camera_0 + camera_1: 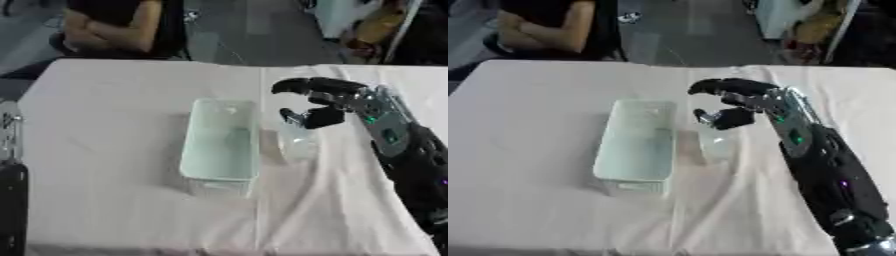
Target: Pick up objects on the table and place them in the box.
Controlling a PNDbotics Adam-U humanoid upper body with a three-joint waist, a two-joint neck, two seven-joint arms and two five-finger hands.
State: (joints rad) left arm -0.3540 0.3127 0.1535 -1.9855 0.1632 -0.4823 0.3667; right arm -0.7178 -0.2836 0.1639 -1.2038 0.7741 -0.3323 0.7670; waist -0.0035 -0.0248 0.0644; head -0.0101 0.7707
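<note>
A clear rectangular plastic box (220, 145) stands in the middle of the table with nothing visible in it. Just right of it a small transparent cup-like object (297, 142) sits on the cloth. My right hand (337, 100) hovers over that object's far end. Its fingers (297, 85) arch out to the left and its thumb (297, 117) points left over the object's top. Only cloth shows between fingers and thumb. Whether the thumb touches the object I cannot tell. A silver and black part of my left arm (9, 135) shows at the left edge, with the hand itself unclear.
A white cloth (114, 150) covers the table, with a fold (261, 90) running along the box's right side. A seated person is beyond the far edge, not touching anything. My right forearm (824, 170) lies across the table's right side.
</note>
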